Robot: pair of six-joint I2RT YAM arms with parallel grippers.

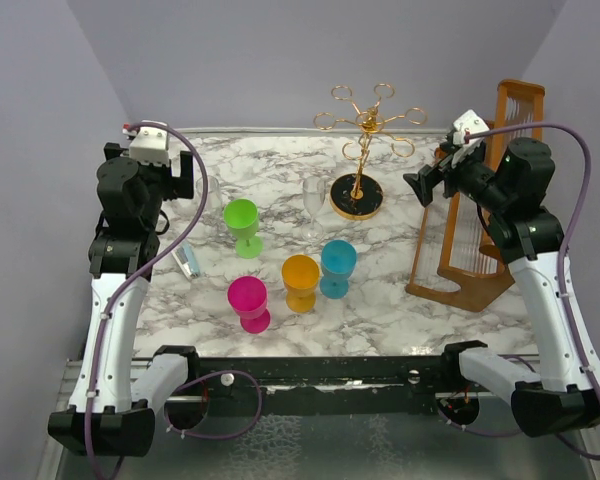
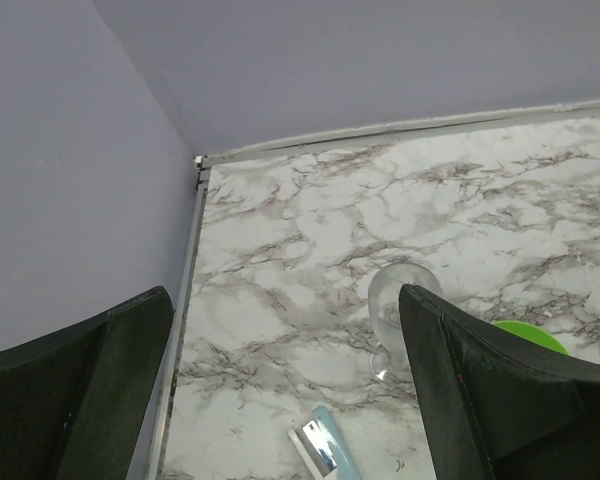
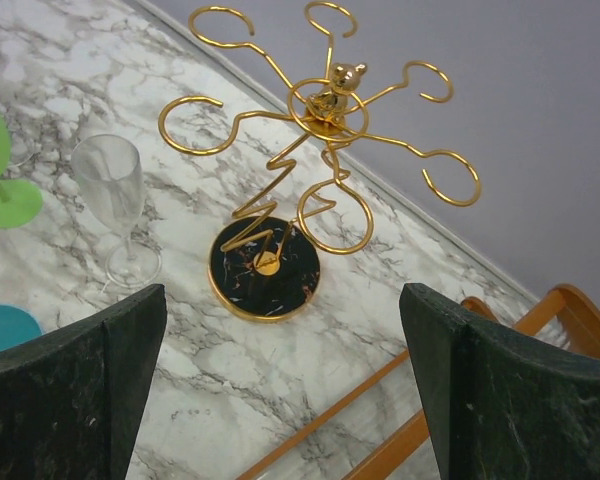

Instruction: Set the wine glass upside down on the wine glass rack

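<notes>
While both arms hang over the marble tabletop [image 1: 380,320], neither one has hold of anything. The left end effector [image 2: 285,295] is spread about as wide as it goes with nothing gripped; the right end effector [image 3: 282,290] is just as wide open and just as empty.

The wine glass [image 1: 313,205] is the clear one standing upright on its foot just beside the wine glass rack [image 1: 358,150], on the rack's left in the overhead view. From the right wrist cam there's a small strip of marble between the glass foot and the rack's base, so near but not touching.

The rack sits toward the far side of the tabletop: gold pole on a round black base with a gold rim, ring-ended arms fanning out up top. The right end effector hovers up high on the rack's right, looking down at both rack and glass; the brown wooden frame [image 1: 470,230] stands at the right edge, right by that arm.

The left end effector is over the far-left part of the tabletop. Its cam shows another clear glass [image 2: 400,300] just beside the green cup [image 1: 243,225], plus a little light-blue thing [image 1: 186,261] lying flat nearer the arm.

On the near side of the wine glass, the orange cup [image 1: 301,282] and blue cup [image 1: 337,267] stand right next to each other, with the pink cup [image 1: 249,303] off to their left; all upright.
</notes>
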